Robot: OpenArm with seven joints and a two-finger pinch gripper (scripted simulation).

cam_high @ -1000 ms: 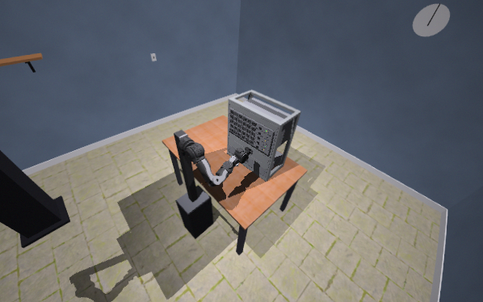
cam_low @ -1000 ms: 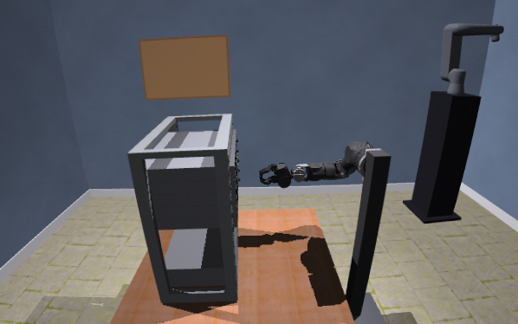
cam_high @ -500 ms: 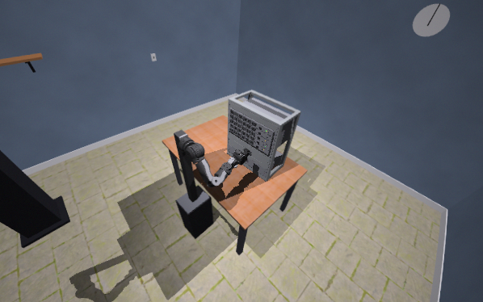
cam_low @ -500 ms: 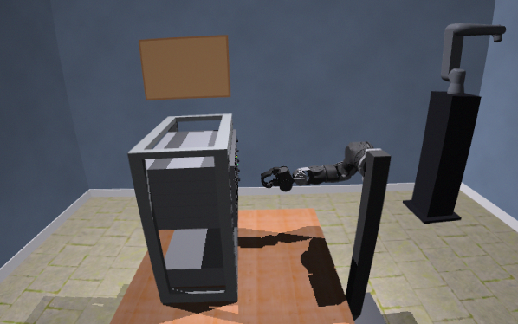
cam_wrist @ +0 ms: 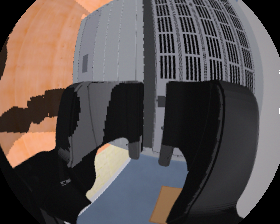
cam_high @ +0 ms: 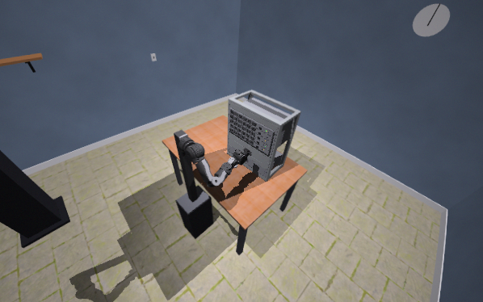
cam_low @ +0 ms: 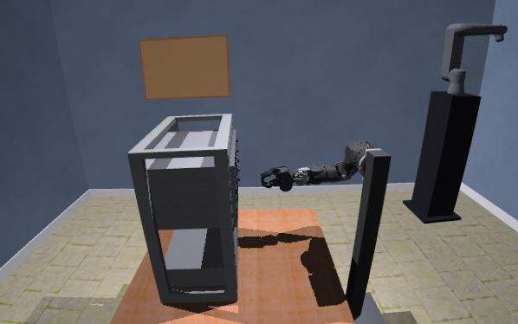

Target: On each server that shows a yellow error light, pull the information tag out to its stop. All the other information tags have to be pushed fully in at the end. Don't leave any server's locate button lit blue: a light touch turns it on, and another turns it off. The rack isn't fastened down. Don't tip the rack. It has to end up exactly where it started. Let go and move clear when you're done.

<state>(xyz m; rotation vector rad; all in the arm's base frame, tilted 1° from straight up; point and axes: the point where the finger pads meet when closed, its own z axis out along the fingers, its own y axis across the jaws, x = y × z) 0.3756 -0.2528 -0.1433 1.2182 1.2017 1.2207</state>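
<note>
The grey server rack [cam_high: 262, 133] stands upright on the orange table [cam_high: 236, 169], its vented front panels facing the arm. In the exterior view I see the rack [cam_low: 188, 208] from the side and back. Small status lights [cam_high: 265, 133] show near the front's right edge, too small to tell their colours. I cannot make out any information tags or locate buttons. My gripper [cam_high: 247, 153] is open and empty. It hovers a short way off the rack's front at about mid height, not touching it [cam_low: 267, 178]. In the wrist view the fingertips point at the vented front [cam_wrist: 191, 43].
The arm's dark pedestal [cam_high: 193, 202] stands at the table's near-left edge. A second dark pillar with a grey arm [cam_low: 445, 152] stands on the floor at the back right. The tabletop in front of the rack carries only shadows.
</note>
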